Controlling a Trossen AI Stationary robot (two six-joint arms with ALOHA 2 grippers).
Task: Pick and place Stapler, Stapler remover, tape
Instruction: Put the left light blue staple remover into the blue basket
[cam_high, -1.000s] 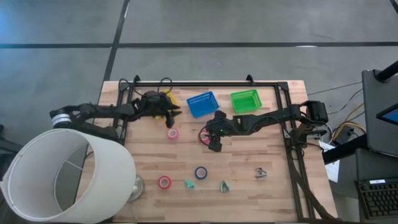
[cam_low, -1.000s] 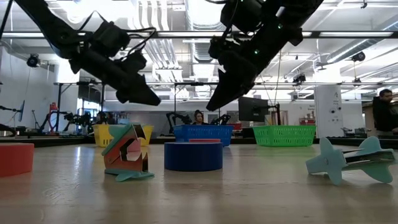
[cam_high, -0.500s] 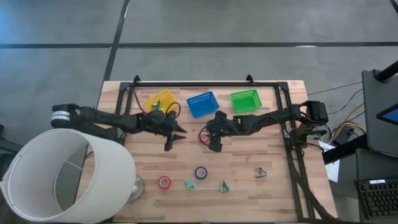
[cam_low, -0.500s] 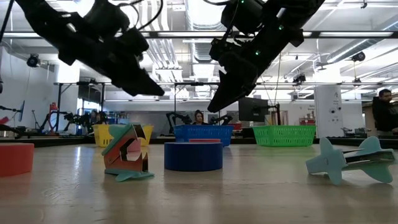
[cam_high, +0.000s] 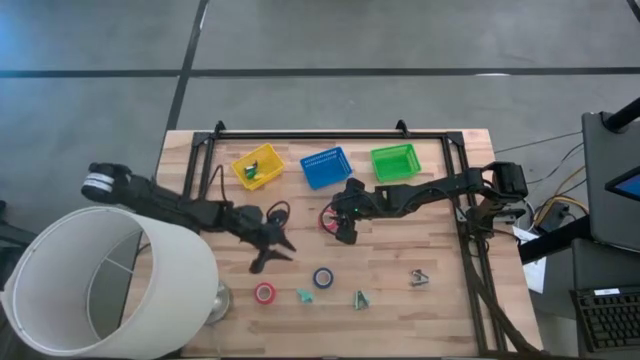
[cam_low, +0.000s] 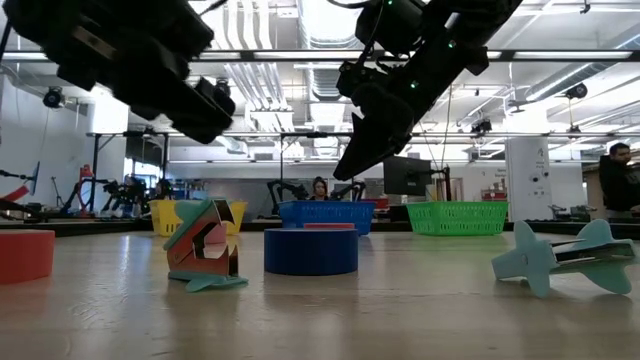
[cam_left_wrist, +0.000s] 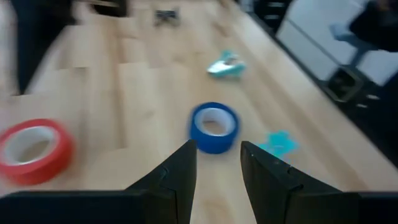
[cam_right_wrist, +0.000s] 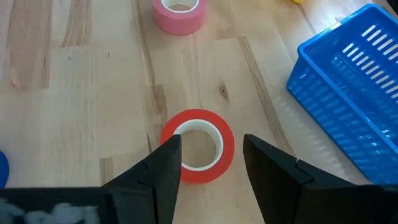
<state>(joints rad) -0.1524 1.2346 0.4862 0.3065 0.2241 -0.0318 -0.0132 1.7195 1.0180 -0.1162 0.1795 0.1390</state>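
Observation:
My left gripper (cam_high: 272, 259) (cam_left_wrist: 217, 152) is open and hovers over the wood, short of the blue tape roll (cam_high: 323, 277) (cam_left_wrist: 214, 127). A red roll (cam_high: 264, 293) (cam_left_wrist: 34, 149) lies flat beside it. My right gripper (cam_high: 343, 234) (cam_right_wrist: 211, 142) is open and hangs above another red roll (cam_high: 327, 220) (cam_right_wrist: 198, 146), a finger on either side of it without touching. A pink roll (cam_right_wrist: 180, 12) lies farther off. Two teal staple removers (cam_high: 304, 295) (cam_high: 360, 299) and a grey one (cam_high: 419, 278) rest near the near edge.
Yellow (cam_high: 257, 165), blue (cam_high: 326, 167) (cam_right_wrist: 354, 93) and green (cam_high: 394, 162) baskets line the far side; the yellow one holds something green. A large white lampshade (cam_high: 100, 280) covers the near left corner. A black frame (cam_high: 330, 134) borders the table.
My left gripper has swung from over the yellow basket toward the near edge, passing over the pink roll, and now sits near the blue and red rolls. The yellow basket is uncovered. My right arm has kept still.

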